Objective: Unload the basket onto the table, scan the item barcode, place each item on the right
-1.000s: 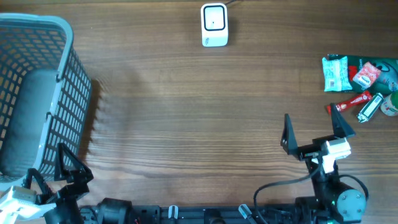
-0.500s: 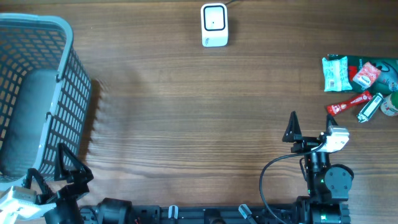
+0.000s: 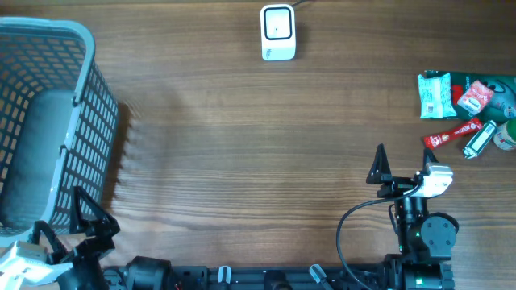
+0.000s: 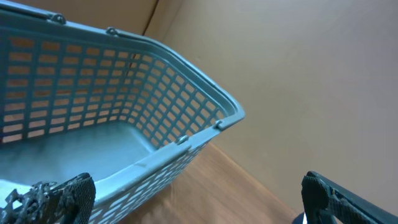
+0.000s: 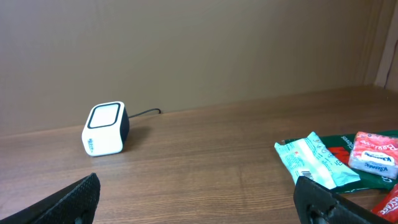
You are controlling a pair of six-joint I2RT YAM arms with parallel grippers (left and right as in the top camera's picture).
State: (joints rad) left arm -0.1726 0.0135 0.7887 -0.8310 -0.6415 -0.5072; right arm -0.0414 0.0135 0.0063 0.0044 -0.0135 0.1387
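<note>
A white barcode scanner (image 3: pixel 278 32) with a dark window stands at the far middle of the table; the right wrist view shows the scanner (image 5: pixel 106 129) ahead on the left. Several small items lie at the right edge: a teal packet (image 3: pixel 435 95), a pink packet (image 3: pixel 474 97), a red stick (image 3: pixel 454 133) and a silver tube (image 3: pixel 478 139). My right gripper (image 3: pixel 405 167) is open and empty, near the front edge, short of those items. The teal packet (image 5: pixel 316 160) lies just beyond its right finger. My left gripper (image 3: pixel 93 212) is open and empty at the front left.
A grey-blue mesh basket (image 3: pixel 89 97) fills the left side, and its rim (image 4: pixel 186 68) looms close in the left wrist view. A green packet (image 3: pixel 500 87) lies under the pink one. Bare wood stretches between the basket and the items.
My right gripper moved down and shifted a little over the first half second, then held still. The left arm and all items have not moved.
</note>
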